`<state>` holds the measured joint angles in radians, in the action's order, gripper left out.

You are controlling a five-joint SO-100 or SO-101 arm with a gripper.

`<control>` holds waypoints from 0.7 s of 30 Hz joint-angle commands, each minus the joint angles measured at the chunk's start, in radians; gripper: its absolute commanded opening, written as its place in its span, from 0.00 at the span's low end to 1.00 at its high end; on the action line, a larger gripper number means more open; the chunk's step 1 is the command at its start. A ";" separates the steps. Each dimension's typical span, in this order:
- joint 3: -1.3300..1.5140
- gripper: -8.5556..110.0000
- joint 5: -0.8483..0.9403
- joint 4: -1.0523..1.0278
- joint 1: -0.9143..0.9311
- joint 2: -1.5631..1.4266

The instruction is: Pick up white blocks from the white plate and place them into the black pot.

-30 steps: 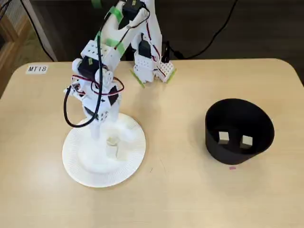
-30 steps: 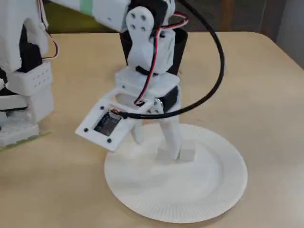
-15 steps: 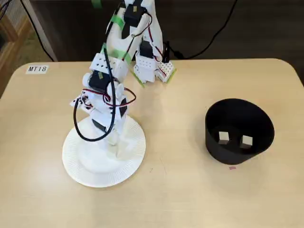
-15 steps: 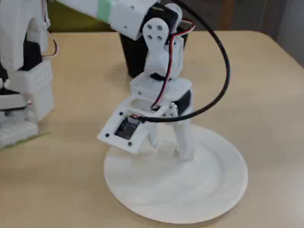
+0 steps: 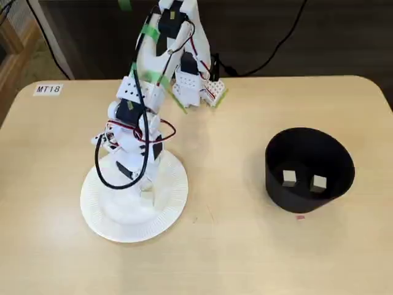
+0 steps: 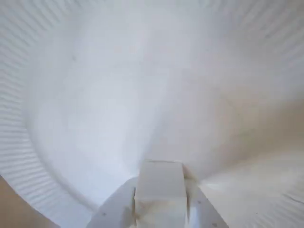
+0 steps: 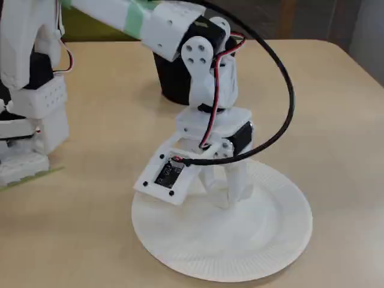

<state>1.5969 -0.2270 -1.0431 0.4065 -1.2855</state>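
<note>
Cube fills the bottom centre of the wrist view, clamped between the two white fingers of the hand, one on each side of it. Beyond it the white plate spreads across the whole frame, its ribbed rim curving down the left edge.

In a fixed view from the side, the hand stands over the plate at lower centre, fingers pointing down; the black pot sits behind the arm, mostly hidden.

From above, the plate lies at lower left on the counter, with the held cube over its middle. The pot stands well apart at the right, two white blocks side by side on its floor.
</note>
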 commanded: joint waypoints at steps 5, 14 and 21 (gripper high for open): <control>-0.041 0.05 0.061 0.060 0.109 -0.242; -0.074 0.05 0.083 0.083 -0.163 -0.626; -0.046 0.05 0.153 0.069 -0.655 -0.778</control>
<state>1.5677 -0.1104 -0.9741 -0.0629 -1.9957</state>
